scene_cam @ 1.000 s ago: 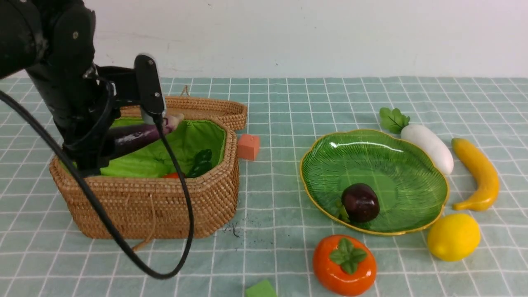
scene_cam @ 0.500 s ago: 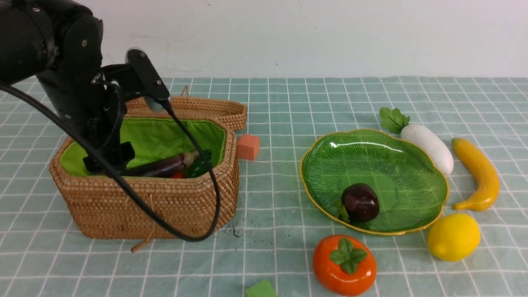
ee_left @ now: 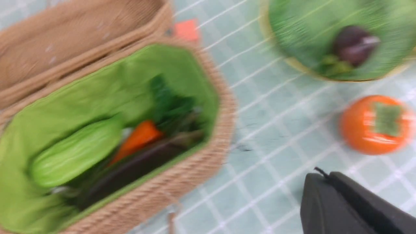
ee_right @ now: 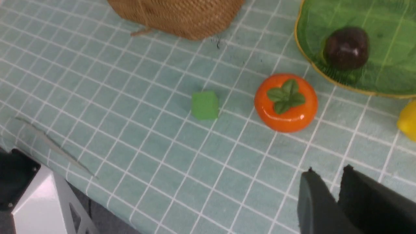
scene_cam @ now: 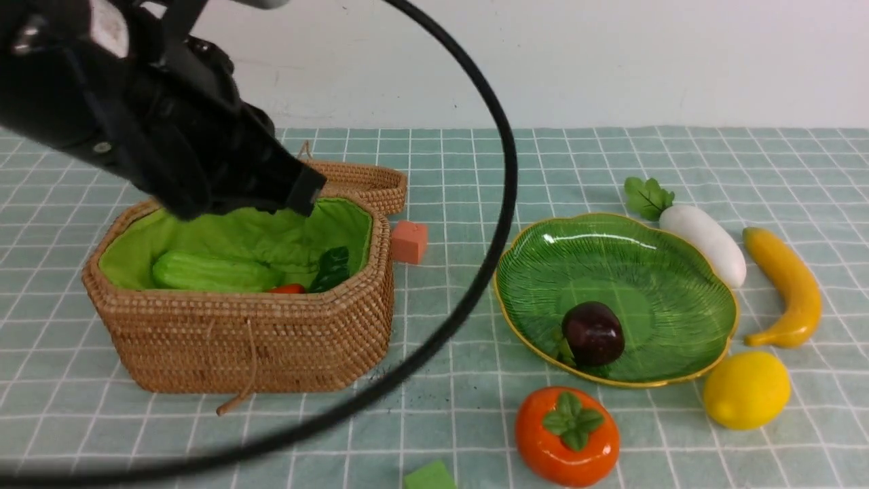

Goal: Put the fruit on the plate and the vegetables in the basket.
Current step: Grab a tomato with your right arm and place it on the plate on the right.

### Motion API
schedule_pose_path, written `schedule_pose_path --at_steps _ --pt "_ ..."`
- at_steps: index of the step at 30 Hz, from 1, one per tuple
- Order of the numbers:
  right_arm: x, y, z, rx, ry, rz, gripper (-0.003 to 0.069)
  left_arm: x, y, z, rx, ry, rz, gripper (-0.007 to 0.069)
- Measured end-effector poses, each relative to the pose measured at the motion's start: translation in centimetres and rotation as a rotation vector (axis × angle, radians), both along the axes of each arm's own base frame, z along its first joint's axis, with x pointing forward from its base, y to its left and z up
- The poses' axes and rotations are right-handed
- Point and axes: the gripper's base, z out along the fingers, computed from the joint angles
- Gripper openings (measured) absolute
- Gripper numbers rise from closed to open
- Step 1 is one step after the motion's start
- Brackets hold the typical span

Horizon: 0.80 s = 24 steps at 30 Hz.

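Dropped the slim dark purple eggplant (ee_left: 136, 167) into the octagonal woven wicker basket (scene_cam: 237, 339) nr desk's left edge; my left hand (ee_left: 320, 188) has lifted off, pressed together, empty. 3 veg in, white radish (scene_cam: 703, 244) w/ green leaf still out toward right edge

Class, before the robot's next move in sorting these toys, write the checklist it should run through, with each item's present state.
1. Inside the basket lie the gourd, carrot and eggplant: ok.
2. Is the radish in the basket: not ok; it lies on the cloth beside the plate.
3. Is the mangosteen on the plate: ok.
4. Are the banana, lemon and persimmon on the plate: not ok; all on the cloth.
5. Is the left gripper free: ok; jaws shut, empty.
6. Is the right gripper free: ok; jaws slightly apart, empty.
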Motion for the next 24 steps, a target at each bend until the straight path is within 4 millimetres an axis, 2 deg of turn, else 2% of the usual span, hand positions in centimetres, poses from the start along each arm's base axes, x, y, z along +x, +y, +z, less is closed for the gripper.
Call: schedule_pose_path --at_steps 3,4,6,7,9,10,11,15,16,18,23,24 --pt "2.0 0.4 -1.1 -0.016 0.089 -0.002 0.0129 -3.2 0.7 -0.7 -0.062 -0.031 -0.035 -0.0013" --pt "2.2 0.5 -1.2 -0.016 0.096 -0.004 0.0129 -3.2 0.6 -0.6 -0.069 -0.034 -0.038 -0.0013" --pt "3.8 0.8 -2.2 -0.025 0.162 -0.011 0.0129 -6.5 1.8 -2.5 -0.149 -0.069 -0.075 -0.0013" --pt "3.9 0.8 -2.3 -0.026 0.167 -0.012 0.0129 -6.7 1.9 -2.8 -0.149 -0.066 -0.077 -0.0013" --pt "5.4 1.3 -3.3 -0.028 0.225 -0.020 0.0129 -9.3 3.0 -5.4 -0.228 -0.089 -0.116 -0.0013" --pt "5.6 1.4 -3.3 -0.027 0.231 -0.022 0.0129 -9.4 3.0 -5.5 -0.240 -0.097 -0.119 -0.0013" --pt "6.6 2.1 -4.1 -0.033 0.266 -0.027 0.0129 -10.9 3.8 -7.5 -0.289 -0.108 -0.143 -0.0013" --pt "8.1 5.4 -6.4 -0.089 0.327 0.010 0.0129 -13.2 5.4 -10.9 -0.418 -0.176 -0.177 -0.0013" --pt "8.3 6.7 -7.1 -0.118 0.335 0.027 0.0131 -13.6 5.7 -11.3 -0.466 -0.205 -0.179 -0.0013" --pt "8.7 8.0 -8.2 -0.155 0.346 0.031 0.0136 -14.1 6.3 -11.6 -0.530 -0.249 -0.176 -0.0013" --pt "10.7 9.0 -10.9 -0.249 0.384 -0.065 0.0176 -15.0 7.4 -10.8 -0.647 -0.370 -0.178 -0.0013" --pt "11.5 8.9 -11.8 -0.260 0.410 -0.109 0.0217 -15.1 7.6 -10.6 -0.657 -0.387 -0.179 -0.0013"
